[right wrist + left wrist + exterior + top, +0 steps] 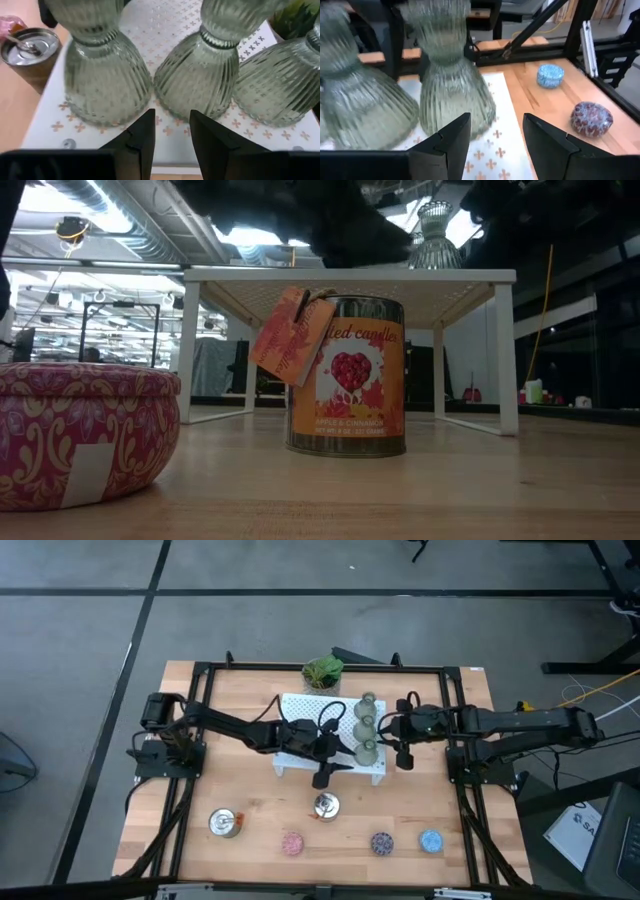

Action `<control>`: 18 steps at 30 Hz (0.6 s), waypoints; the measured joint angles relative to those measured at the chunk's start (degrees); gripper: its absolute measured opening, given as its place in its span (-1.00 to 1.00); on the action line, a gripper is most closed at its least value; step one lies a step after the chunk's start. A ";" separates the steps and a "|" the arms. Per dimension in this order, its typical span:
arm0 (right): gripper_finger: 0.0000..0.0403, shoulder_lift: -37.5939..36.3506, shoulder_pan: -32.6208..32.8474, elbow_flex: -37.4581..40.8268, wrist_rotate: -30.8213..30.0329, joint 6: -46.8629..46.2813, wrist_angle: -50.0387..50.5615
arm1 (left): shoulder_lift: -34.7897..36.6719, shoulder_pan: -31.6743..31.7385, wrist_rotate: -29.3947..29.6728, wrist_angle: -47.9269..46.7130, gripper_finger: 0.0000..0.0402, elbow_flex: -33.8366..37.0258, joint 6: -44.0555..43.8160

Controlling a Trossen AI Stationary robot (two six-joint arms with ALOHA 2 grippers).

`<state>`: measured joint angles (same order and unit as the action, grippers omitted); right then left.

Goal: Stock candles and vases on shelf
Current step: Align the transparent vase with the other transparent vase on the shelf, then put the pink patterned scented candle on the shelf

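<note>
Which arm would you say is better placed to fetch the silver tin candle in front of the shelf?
Left, probably: the left pincer hangs at the shelf's front edge, directly behind that candle, fingers open and empty. The right pincer sits beside the vases.

Two slim, dark jointed robot arms, the left arm (225,725) and the right arm (520,722), rise from black frame mounts, with thin black cables looping along their segments. The left gripper (492,137) and right gripper (169,131) each show two flat, matte black fingers with angular, bevelled tips.
</note>
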<state>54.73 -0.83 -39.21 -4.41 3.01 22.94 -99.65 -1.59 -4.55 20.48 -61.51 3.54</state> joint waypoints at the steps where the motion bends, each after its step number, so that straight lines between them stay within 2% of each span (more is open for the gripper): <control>1: -0.39 -0.07 0.01 -0.74 0.01 -0.52 1.16 | 0.65 -0.11 0.02 -0.60 -0.11 -0.03 0.01; 13: -0.38 -0.63 3.22 -7.63 0.80 -3.93 11.51 | 8.47 -2.23 0.48 -14.62 -0.11 -0.03 0.18; 18: -0.38 -3.80 6.88 -7.96 2.11 -6.94 13.84 | 12.37 -5.16 6.84 -19.89 -0.11 -0.03 0.96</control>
<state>50.93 6.05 -47.16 -2.31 -3.93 36.78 -87.27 -6.75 2.28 0.59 -61.54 4.50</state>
